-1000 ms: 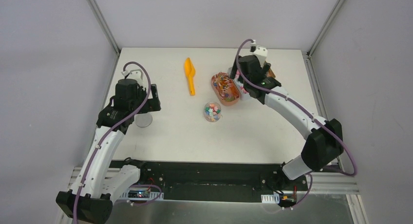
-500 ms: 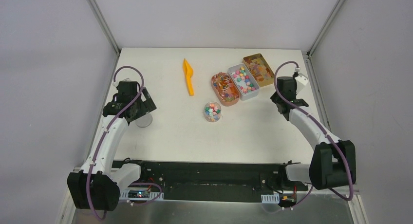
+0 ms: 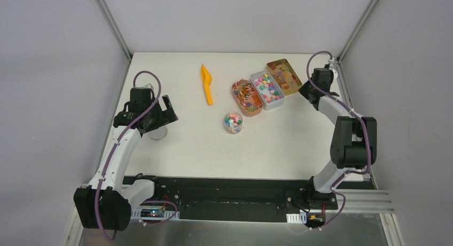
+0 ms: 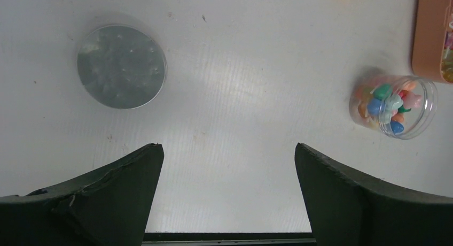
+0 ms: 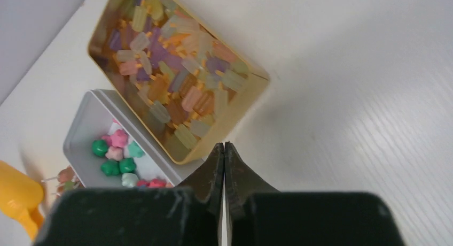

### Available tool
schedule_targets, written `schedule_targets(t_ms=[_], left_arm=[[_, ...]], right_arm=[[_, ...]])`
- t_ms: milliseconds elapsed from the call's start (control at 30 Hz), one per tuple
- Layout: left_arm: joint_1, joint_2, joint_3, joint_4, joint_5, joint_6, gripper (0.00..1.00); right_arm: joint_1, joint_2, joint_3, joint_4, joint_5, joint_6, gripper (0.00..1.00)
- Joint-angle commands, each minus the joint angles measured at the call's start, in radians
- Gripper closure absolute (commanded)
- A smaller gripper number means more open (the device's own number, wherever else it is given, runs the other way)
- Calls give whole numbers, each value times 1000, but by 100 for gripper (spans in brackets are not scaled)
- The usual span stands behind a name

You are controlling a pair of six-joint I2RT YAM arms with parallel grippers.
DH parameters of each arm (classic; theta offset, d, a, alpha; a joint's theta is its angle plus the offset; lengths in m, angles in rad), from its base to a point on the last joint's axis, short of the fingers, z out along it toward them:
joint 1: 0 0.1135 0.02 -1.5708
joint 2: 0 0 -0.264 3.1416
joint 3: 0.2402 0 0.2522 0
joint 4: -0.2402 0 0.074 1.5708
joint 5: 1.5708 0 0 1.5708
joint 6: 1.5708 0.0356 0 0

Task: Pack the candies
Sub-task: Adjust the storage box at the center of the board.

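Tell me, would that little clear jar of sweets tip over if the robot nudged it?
The jar looks squat, so it would probably slide rather than tip. It seems thin clear plastic, so likely light. What looks like its lid lies apart, so a hard knock could spill candies.

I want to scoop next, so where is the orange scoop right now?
In the top view the orange scoop lies near the far edge of the table, around the middle, just left of the oval orange box.
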Motion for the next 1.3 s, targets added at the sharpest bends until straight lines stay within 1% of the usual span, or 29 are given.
schedule_targets(t_ms=[0,133,267,433,667,867,1067,1167,1267], left_arm=[[4,-44,-1,45,63,40,2],[4,-79,-6,48,46,55,3],[4,-83,-5,53,50,60,3],[4,-75,-1,53,57,63,3],[4,-75,-2,55,57,65,3],[4,-73,-3,56,52,65,3],[4,-76,-5,56,40,65,4],[4,-76,-7,56,37,66,4],[4,-77,-8,56,34,65,4]], right_arm=[[-3,135,156,84,-217,-35,100],[-3,245,262,67,-292,-40,100],[-3,317,347,-26,-346,-80,100],[1,337,376,-119,-425,-221,100],[1,344,416,-299,-544,-462,100],[-1,356,473,-451,-569,-636,100],[-2,394,542,-623,-562,-761,100],[-2,392,546,-662,-529,-801,100],[-2,379,547,-677,-535,-818,100]])
